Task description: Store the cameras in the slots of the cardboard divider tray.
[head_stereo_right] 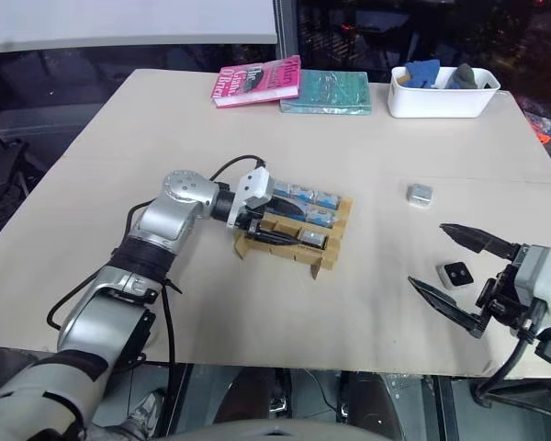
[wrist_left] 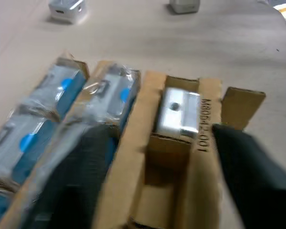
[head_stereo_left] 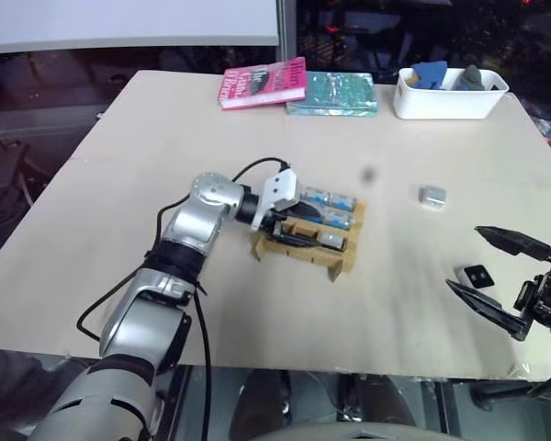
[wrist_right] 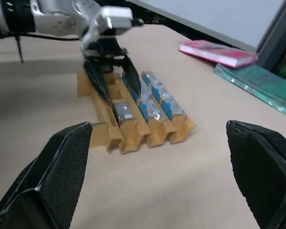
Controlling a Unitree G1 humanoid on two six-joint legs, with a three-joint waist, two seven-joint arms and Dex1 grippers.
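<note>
The cardboard divider tray [head_stereo_left: 336,267] lies mid-table. Two of its rows hold cameras wrapped in clear film with blue marks [head_stereo_left: 328,199]. A bare silver camera [wrist_left: 178,112] rests in the nearest row [head_stereo_left: 331,241]. My left gripper [head_stereo_left: 298,234] hovers low over the tray's left end, open, its black fingers [wrist_right: 99,81] straddling a divider and holding nothing. At the right, my right gripper [head_stereo_left: 463,258] stands open and empty. A white camera with a black face [head_stereo_left: 476,275] lies on the table between its fingers. Another silver camera [head_stereo_left: 432,195] sits further back.
A pink book [head_stereo_left: 263,83] and a teal packet [head_stereo_left: 332,94] lie at the table's far edge. A white plastic tub [head_stereo_left: 413,106] with blue and grey items stands at the far right. The table's front edge runs close below my right gripper.
</note>
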